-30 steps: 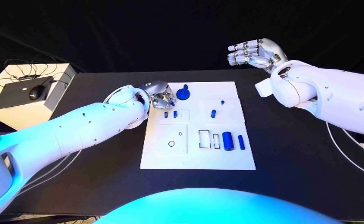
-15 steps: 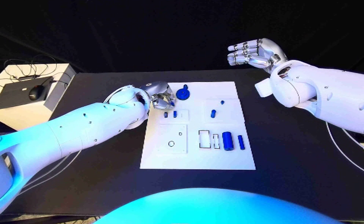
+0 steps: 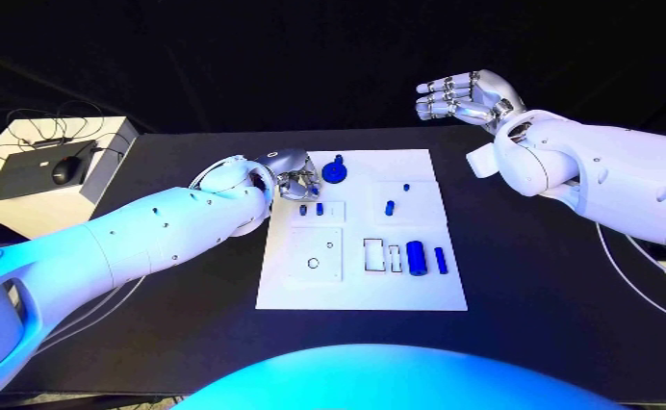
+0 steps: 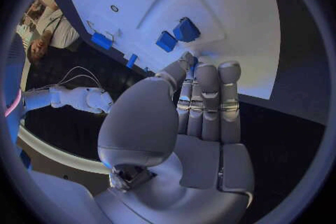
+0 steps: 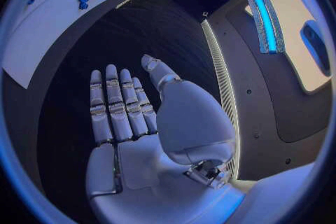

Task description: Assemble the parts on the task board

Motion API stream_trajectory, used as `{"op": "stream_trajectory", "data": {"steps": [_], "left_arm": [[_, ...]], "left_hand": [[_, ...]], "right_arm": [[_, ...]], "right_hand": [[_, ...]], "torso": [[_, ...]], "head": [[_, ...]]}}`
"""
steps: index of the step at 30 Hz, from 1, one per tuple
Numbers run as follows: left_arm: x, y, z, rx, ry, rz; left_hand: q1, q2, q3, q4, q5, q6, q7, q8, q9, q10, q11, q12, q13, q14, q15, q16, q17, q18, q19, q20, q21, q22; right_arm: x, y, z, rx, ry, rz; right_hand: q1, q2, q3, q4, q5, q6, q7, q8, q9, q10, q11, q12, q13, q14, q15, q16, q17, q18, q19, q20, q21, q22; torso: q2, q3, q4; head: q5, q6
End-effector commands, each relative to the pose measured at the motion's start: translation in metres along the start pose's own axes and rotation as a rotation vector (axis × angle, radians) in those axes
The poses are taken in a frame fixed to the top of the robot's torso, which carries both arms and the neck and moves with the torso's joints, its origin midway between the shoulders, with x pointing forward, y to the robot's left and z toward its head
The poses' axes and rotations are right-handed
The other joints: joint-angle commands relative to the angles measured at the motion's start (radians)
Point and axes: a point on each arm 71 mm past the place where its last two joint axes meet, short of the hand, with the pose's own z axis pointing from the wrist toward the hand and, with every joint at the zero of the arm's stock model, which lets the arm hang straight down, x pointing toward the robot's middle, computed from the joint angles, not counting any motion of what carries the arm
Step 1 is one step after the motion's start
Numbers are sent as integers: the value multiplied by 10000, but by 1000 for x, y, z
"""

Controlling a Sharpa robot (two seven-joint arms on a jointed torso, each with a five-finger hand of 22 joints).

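a matte black table holds a flat white rectangular board at its middle, small glossy blue parts lying on it. the left hand, smooth silver metal, rests at the board's far left corner, fingers curled, gripping a small blue part. the right hand hovers raised beyond the board, fingers apart, empty.

A matte black rectangular surface carries a flat white rectangular task board at its middle, the board's long sides running from near to far. Thin pale cables trail across the surface near its right edge, well apart from the board. Another thin cable curves over the near-left part of the surface.
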Motion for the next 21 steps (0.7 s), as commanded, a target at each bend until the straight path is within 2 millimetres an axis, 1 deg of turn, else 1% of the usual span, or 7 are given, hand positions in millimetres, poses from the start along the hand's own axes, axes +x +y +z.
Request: {"op": "stream_trajectory", "data": {"steps": [1, 7, 12, 13, 17, 21], "left_arm": [[6, -1, -1, 54, 315, 190], [6, 0, -1, 33, 259, 172], [6, 0, -1, 15, 225, 114], [6, 0, -1, 13, 217, 98], [5, 0, -1, 0, 192, 61], [5, 1, -1, -13, 190, 36]], "left_hand": [[99, 59, -57, -21, 31, 5, 7, 63, 10, -22, 0, 51, -9, -20, -49, -48, 15, -37, -14, -69, -32, 417], [94, 67, -76, -37, 33, -115, 42, 46, 3, -113, 46, 33, -12, -46, -21, -50, 27, -17, -39, -49, -95, 406], [77, 47, -50, -47, 35, -486, 82, 24, -10, -216, 92, 30, -13, -77, 12, -49, 40, 22, -63, -12, -147, 399], [69, 34, -29, -49, 39, -711, 53, 25, -12, -243, 89, 30, -13, -80, 13, -46, 43, 32, -64, -2, -148, 400], [63, 31, 31, -42, 32, -689, 103, 41, 3, -280, 111, 56, -10, -88, 27, -39, 56, 65, -70, 22, -165, 400], [62, 45, 65, -31, 31, -640, 133, 40, 2, -309, 131, 61, -9, -99, 43, -36, 64, 83, -75, 41, -171, 403]], "right_arm": [[1, 1, 0, -112, 105, 2], [1, 1, 0, -111, 108, 5], [1, 1, 0, -110, 104, 4], [0, 1, 0, -109, 101, 3], [0, 1, 0, -107, 101, 3], [0, 1, 0, -106, 98, 2]], "right_hand": [[-56, -3, 44, 6, 52, 65, 27, -22, 6, 26, -10, -35, 7, 42, -27, -29, -12, 42, -4, -59, 19, -15], [-56, -3, 44, 6, 52, 65, 27, -22, 6, 26, -10, -35, 7, 42, -27, -29, -12, 42, -4, -59, 19, -15], [-56, -3, 44, 6, 52, 65, 27, -22, 6, 26, -10, -35, 7, 42, -27, -29, -12, 42, -4, -59, 19, -15], [-56, -3, 44, 6, 52, 65, 27, -22, 6, 26, -10, -35, 7, 42, -27, -29, -12, 42, -4, -59, 19, -15], [-56, -3, 44, 6, 52, 65, 27, -22, 6, 26, -10, -35, 7, 42, -27, -29, -12, 42, -4, -59, 19, -15], [-56, -3, 44, 6, 52, 65, 27, -22, 6, 26, -10, -35, 7, 42, -27, -29, -12, 42, -4, -59, 19, -15]], "torso": [[1, -4, 3], [5, -8, 5], [3, -8, 3], [3, -10, 4], [3, -2, 4], [4, -5, -3]], "head": [[14, 1], [9, 1], [19, 1], [18, 1], [26, 1], [28, 1]]}}
